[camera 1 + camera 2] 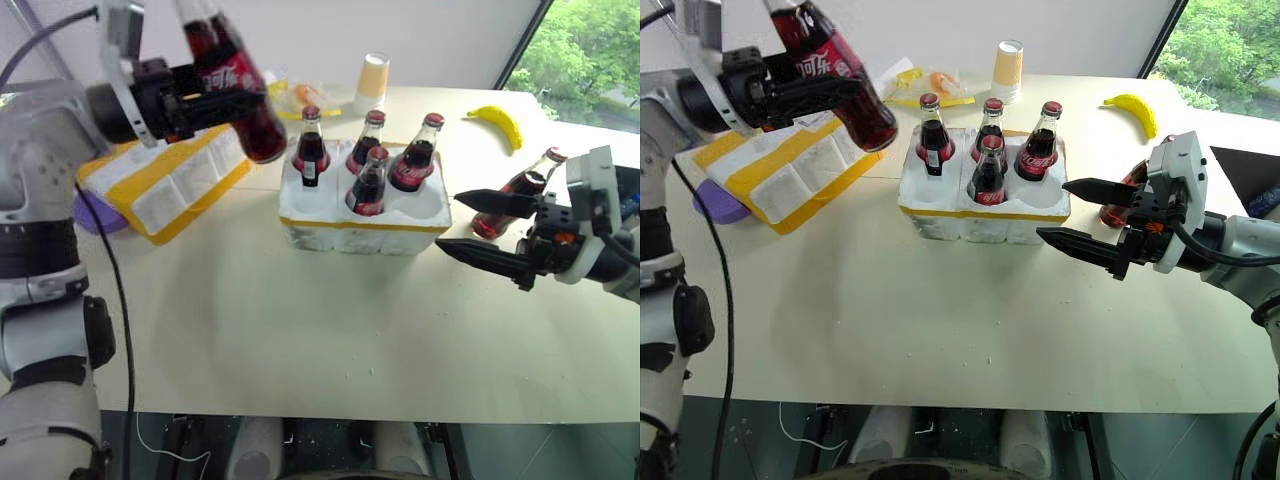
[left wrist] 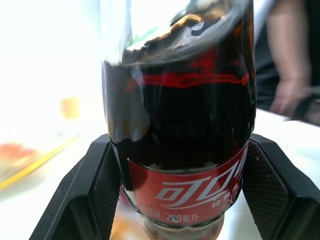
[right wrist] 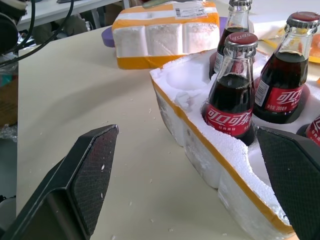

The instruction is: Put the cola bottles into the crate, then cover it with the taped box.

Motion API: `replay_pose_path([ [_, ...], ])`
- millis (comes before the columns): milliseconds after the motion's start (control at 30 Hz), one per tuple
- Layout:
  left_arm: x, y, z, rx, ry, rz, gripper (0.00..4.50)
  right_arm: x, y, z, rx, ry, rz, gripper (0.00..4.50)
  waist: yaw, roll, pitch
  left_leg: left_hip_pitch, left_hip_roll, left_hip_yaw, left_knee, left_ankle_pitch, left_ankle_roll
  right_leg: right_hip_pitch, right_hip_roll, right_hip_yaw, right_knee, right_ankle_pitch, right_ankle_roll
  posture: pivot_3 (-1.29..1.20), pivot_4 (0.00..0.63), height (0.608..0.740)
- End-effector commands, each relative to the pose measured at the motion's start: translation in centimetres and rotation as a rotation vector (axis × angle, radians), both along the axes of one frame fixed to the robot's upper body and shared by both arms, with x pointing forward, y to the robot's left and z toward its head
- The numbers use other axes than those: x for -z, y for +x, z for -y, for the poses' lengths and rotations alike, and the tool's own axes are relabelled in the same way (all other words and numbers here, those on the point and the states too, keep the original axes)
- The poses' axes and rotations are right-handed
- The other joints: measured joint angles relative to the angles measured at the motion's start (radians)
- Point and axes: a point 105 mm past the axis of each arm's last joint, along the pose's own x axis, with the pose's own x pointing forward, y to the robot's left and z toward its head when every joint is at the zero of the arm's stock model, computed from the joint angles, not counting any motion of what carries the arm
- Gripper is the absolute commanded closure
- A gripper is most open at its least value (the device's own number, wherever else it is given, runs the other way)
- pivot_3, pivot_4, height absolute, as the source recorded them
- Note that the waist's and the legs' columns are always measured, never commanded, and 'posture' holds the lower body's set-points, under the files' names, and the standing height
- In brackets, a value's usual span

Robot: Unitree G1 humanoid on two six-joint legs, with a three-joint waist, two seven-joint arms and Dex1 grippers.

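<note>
Left gripper clamps a tilted cola bottle above the table's far-left side; the crate and its empty wells lie rightward. Right gripper hangs wide, empty, beside the crate.

Bottles upright in the crate, taped box beyond.

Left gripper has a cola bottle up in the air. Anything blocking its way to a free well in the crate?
Nothing visible. The left gripper holds the cola bottle above the table, left of the crate. Four bottles fill wells; the front-left well nearest it looks empty, with open air between.
</note>
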Motion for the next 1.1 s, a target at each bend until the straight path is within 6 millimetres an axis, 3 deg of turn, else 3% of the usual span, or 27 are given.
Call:
replay_pose_path([
  [33, 0.5, 0.6, 2.2, 0.062, 0.073, 0.029, 1.71, -1.2, -0.5, 0.2, 0.013, 0.021, 0.057, 0.0, 0.003, 0.0, 0.0, 0.0, 0.0, 0.0, 0.0, 0.0, -0.001, 0.0, 0.0, 0.0, 0.001, 0.0, 0.0, 0.0, 0.15, 0.74],
  [267, 2.6, 3.3, 4.5, 0.092, 0.113, 0.013, 1.71, -1.0, -1.1, 0.6, 0.048, 0.024, 0.06, 0.0, 0.005, 0.0, 0.0, -0.002, 0.0, 0.0, 0.0, 0.001, -0.001, -0.002, 0.001, 0.0, 0.0, 0.0, 0.0, 0.0, 0.15, 0.74],
  [467, 5.1, 4.3, 5.9, 0.128, 0.183, 0.016, 1.71, -0.8, -1.6, 0.6, 0.07, 0.028, 0.055, 0.0, 0.014, 0.0, 0.0, -0.002, 0.0, 0.0, 0.0, 0.001, -0.001, -0.002, 0.001, 0.0, -0.001, 0.0, 0.0, 0.0, 0.15, 0.74],
  [833, 10.0, 5.2, 5.6, 0.098, 0.386, 0.081, 1.71, -0.6, -1.7, 0.7, 0.092, 0.034, 0.048, 0.0, 0.013, -0.001, 0.0, -0.002, 0.0, -0.001, 0.0, 0.0, 0.0, -0.002, 0.0, 0.0, -0.001, 0.0, 0.0, 0.0, 0.15, 0.74],
  [933, 10.6, 5.3, 5.5, 0.075, 0.38, 0.073, 0.26, -0.7, -1.5, 0.6, 0.09, 0.037, 0.051, 0.0, 0.012, 0.0, 0.0, -0.002, 0.0, -0.002, 0.0, 0.0, 0.0, -0.002, 0.0, 0.0, -0.001, 0.0, 0.0, 0.0, 0.15, 0.74],
  [967, 10.8, 5.3, 5.4, 0.071, 0.377, 0.069, 0.03, -0.7, -1.4, 0.6, 0.088, 0.038, 0.053, 0.0, 0.012, 0.0, 0.0, -0.002, 0.0, -0.002, 0.0, 0.0, 0.0, -0.002, 0.0, 0.0, 0.0, 0.0, 0.0, 0.0, 0.15, 0.74],
  [1100, 10.4, 5.2, 5.0, 0.046, 0.326, 0.045, 0.03, -0.7, -1.2, 0.7, 0.091, 0.036, 0.058, 0.0, 0.013, 0.0, 0.0, -0.001, 0.001, -0.002, 0.0, 0.0, 0.0, -0.002, 0.0, 0.0, 0.0, 0.0, 0.0, 0.0, 0.15, 0.74],
])
